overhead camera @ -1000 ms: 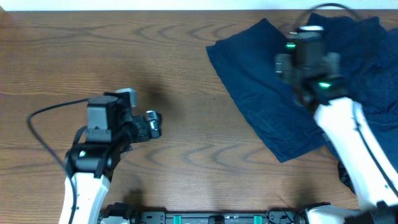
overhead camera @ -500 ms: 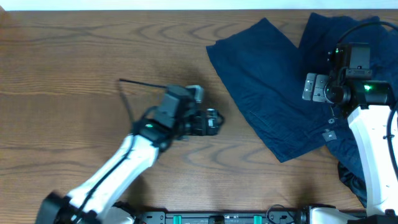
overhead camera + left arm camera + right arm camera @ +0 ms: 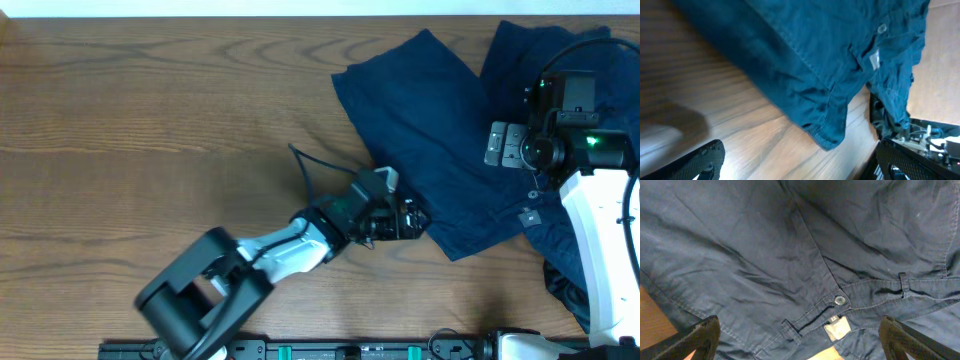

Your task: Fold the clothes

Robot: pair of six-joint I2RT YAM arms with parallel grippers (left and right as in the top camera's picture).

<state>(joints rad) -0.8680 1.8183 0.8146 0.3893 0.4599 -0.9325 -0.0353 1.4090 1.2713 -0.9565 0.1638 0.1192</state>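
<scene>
Dark navy clothes point(image 3: 430, 140) lie spread at the table's right side, with more navy cloth point(image 3: 560, 50) bunched at the far right. My left gripper point(image 3: 412, 218) is open, low over the wood at the cloth's near corner point(image 3: 832, 137). My right gripper point(image 3: 505, 143) is open above the cloth's waistband, where a button point(image 3: 840, 300) and a white label point(image 3: 837, 328) show. The left wrist view shows the same cloth point(image 3: 805, 55) above bare wood.
A dark rail with hardware point(image 3: 330, 350) runs along the table's front edge. The left arm's black cable point(image 3: 305, 170) loops over the wood. Dark cloth point(image 3: 565, 285) hangs off the front right, beside my right arm.
My left arm has swept far to the right, from the table's left to the cloth's near corner. My right gripper shifted right, then held still.
</scene>
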